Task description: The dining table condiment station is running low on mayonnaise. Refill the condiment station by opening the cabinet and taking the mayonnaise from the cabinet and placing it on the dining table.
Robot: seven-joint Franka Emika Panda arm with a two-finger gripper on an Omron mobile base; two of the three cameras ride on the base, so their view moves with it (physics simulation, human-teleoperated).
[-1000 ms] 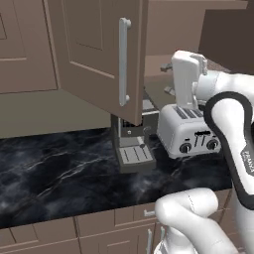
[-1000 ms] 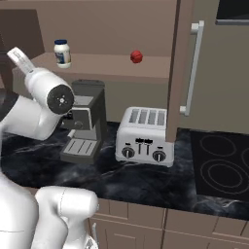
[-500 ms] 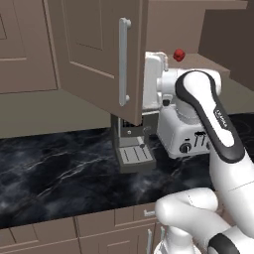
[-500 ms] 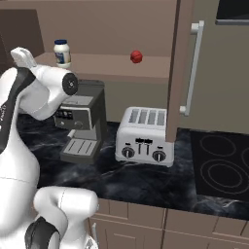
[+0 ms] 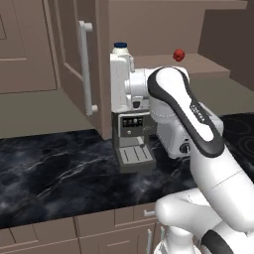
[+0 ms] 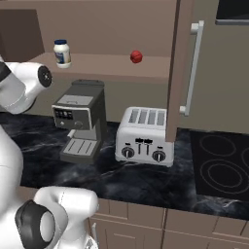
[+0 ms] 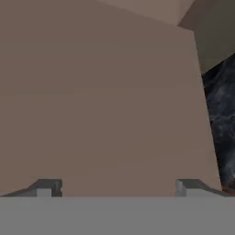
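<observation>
The cabinet [image 5: 74,54] stands open above the bench [image 5: 59,168], its taupe-brown door swung out toward the camera in the left base view, with a long silver bar handle [image 5: 85,67] running down its edge. In the right base view the other open door [image 6: 177,63] hangs edge-on over the toaster, its own bar handle [image 6: 193,68] on the far face. The bench is a black, white-veined marble top with taupe drawer fronts below it.

The white arm [image 5: 198,144] rises from the lower right of the left base view and bends up and leftward, its hand raised in front of the cabinet's open shelf [image 6: 107,65]. In the hand view the end effector [image 7: 118,188] has its two dark fingertips [image 7: 46,187] spread wide apart with nothing between them, facing a plain brown panel close ahead.

A dark grey espresso machine [image 6: 80,119] sits on the bench under the shelf, and a silver four-slot toaster [image 6: 145,136] stands just beside it. A black cooktop [image 6: 221,170] lies at the far right of the right base view.

On the shelf, the mayonnaise [image 6: 62,53], a small whitish jar with a dark blue lid, stands upright near the left end; in the left base view its lid shows just above the robot's hand. A small red object [image 6: 136,57] rests well apart from it, farther along the shelf.
</observation>
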